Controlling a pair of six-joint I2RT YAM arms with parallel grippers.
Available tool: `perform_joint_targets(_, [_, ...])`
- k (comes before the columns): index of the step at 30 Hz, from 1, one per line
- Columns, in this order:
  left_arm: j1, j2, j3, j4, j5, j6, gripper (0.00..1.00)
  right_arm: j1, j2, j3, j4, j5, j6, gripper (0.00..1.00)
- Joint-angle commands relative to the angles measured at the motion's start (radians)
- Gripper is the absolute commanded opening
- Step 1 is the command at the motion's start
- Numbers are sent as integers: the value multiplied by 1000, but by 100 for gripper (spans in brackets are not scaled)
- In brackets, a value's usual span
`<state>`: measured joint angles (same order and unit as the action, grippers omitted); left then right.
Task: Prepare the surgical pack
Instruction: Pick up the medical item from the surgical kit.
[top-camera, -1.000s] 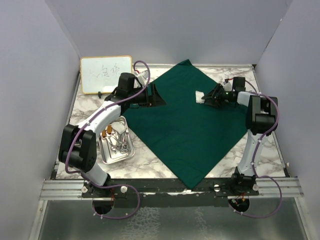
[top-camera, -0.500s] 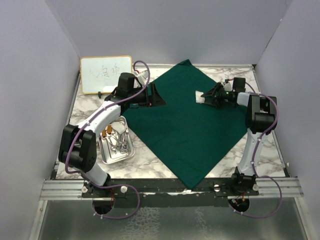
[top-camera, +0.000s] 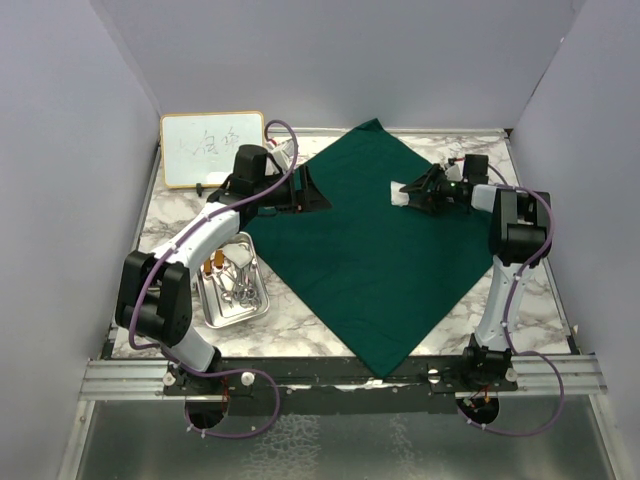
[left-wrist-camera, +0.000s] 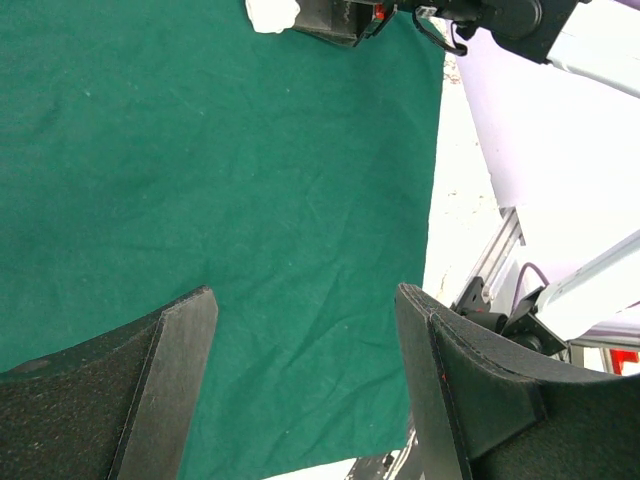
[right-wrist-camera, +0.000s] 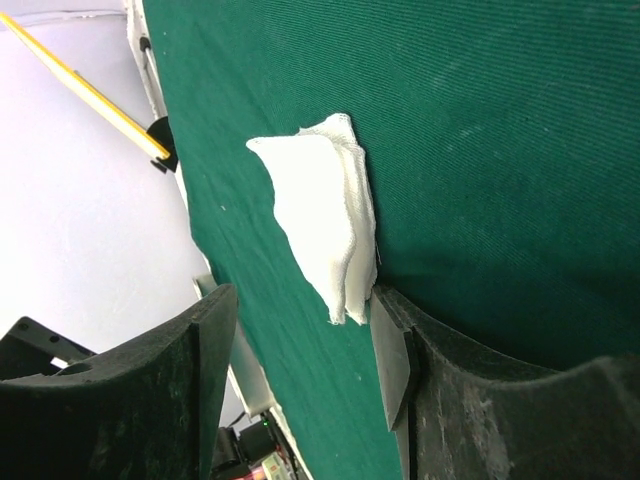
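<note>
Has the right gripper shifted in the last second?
Yes, slightly. In the top view the right gripper has edged left over the dark green fabric drape, nearer the white gauze square.

This looks like a robot lab, set up as a small test booth. Plain pale purple walls (top-camera: 350, 60) stand close around a marble-look table (top-camera: 540, 290) on three sides. A metal rail (top-camera: 130, 378) runs along the table's near edge. The left robot arm (top-camera: 200, 237) and the right robot arm (top-camera: 497, 300) are bolted there, and purple cables (top-camera: 276, 402) loop below. A small whiteboard (top-camera: 210, 148) leans at the table's far left corner.
</note>
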<state>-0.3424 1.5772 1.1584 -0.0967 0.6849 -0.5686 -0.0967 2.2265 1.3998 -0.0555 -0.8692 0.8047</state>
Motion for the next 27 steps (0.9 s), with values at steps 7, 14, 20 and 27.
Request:
perform_joint_targets(7, [6,-34,-12,30,28,-2,75,22,77,4,14,52,9,53])
perform_joint_targets(14, [6,-34,-11,30,28,-2,75,25,82,2,50,39,42,46])
perform_joint_targets(20, [5,-33,-11,31,28,-1,75,29,82,-10,97,20,76,39])
perform_joint_targets(27, [6,-32,-13,31,27,-1,75,30,58,-25,132,16,91,29])
